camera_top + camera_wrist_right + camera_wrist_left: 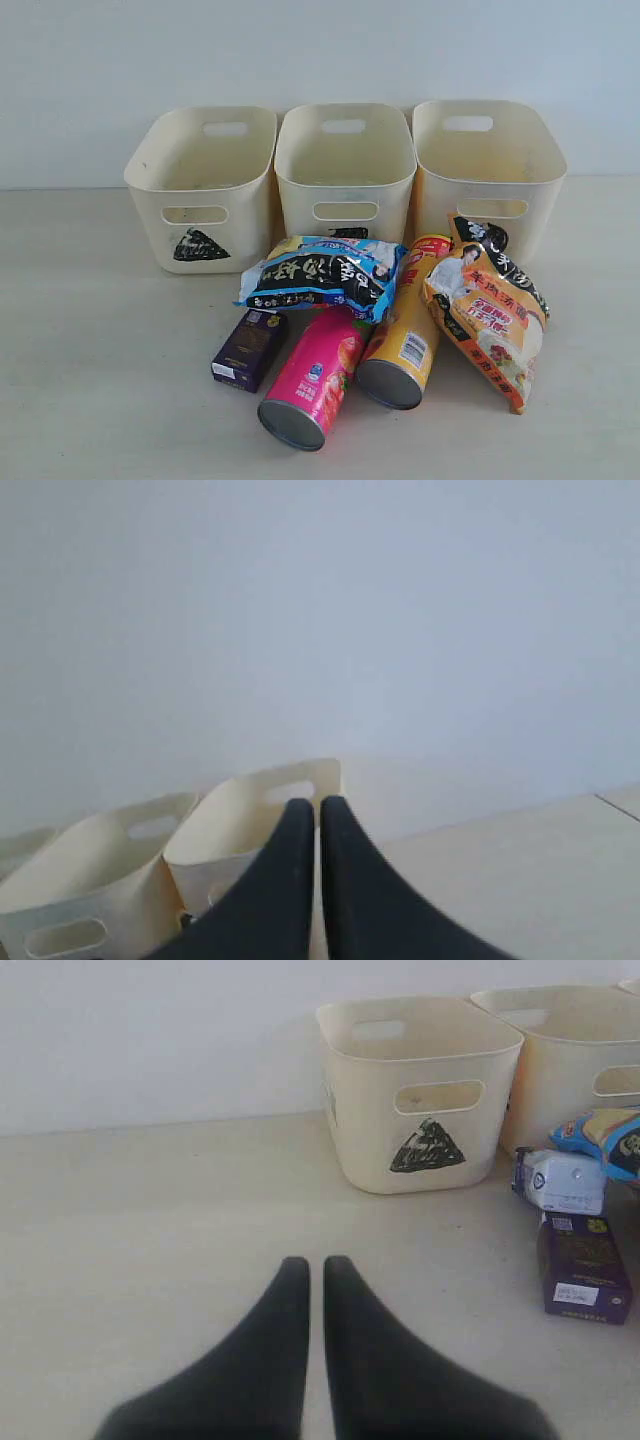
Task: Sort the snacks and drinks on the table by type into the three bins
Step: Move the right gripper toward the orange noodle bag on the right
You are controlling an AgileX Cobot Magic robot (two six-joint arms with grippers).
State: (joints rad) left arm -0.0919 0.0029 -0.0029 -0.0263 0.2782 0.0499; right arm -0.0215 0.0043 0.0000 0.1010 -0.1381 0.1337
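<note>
Three cream bins stand in a row at the back: left bin (205,190), middle bin (345,165), right bin (488,165). In front of them lie a blue-black bag (320,275), an orange bag (490,310), a pink tube (315,378), a yellow-orange tube (405,335) and a dark purple box (250,348). A small white-blue box (560,1180) shows only in the left wrist view, by the purple box (583,1265). Neither gripper appears in the exterior view. My left gripper (315,1265) is shut over bare table. My right gripper (317,805) is shut, raised before a bin (260,820).
A plain pale wall rises behind the bins. The pale wood-grain table (100,380) stretches bare to the left of the snacks and along the front edge. In the right wrist view the table (520,870) runs on beside the bins.
</note>
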